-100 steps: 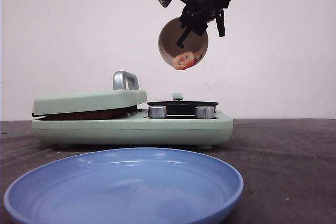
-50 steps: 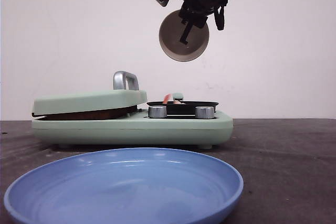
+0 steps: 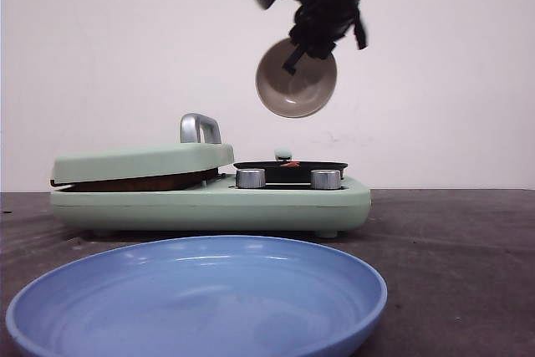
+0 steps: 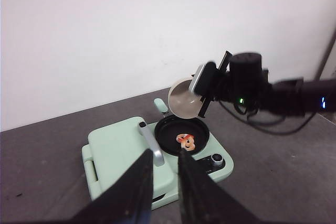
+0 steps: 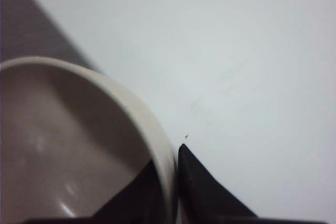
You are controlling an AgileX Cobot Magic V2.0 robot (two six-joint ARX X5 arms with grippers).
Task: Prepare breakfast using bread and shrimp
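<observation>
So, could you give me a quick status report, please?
Right gripper shut on tipped bowl, left gripper open. Shrimp in pan. Nothing blocking.

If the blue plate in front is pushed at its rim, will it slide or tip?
The blue plate looks wide and shallow, so it would probably slide, not tip. Its glossy surface suggests a slippery grip. It seems rigid and may chip if knocked.

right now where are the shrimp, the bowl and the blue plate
shrimp (image 4: 185, 141), left wrist view, on its orange body in the black pan
bowl (image 3: 294, 89), front view, on its inner wall
blue plate (image 3: 359, 277), front view, on its right rim
</observation>
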